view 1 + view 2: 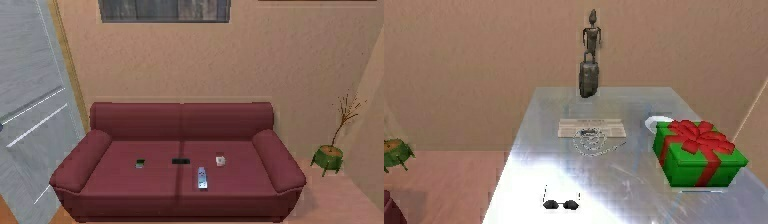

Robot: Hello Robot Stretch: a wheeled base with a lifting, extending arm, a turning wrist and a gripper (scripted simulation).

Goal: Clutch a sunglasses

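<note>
One red sofa (140, 118) bears four small items, while one glossy table (534, 150) carries one gift box (697, 152) at three o'clock, one statue (590, 55) at twelve and one sunglasses (562, 204) at six, near the edge, where a clumsy reach could knock them off; the gripper's state cannot be told.

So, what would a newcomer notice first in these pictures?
Probably the dark red sofa in the middle of the forward view. In the arm side view, the green gift box with a red ribbon stands out at the right of the table, then the statue at its far end.
</note>
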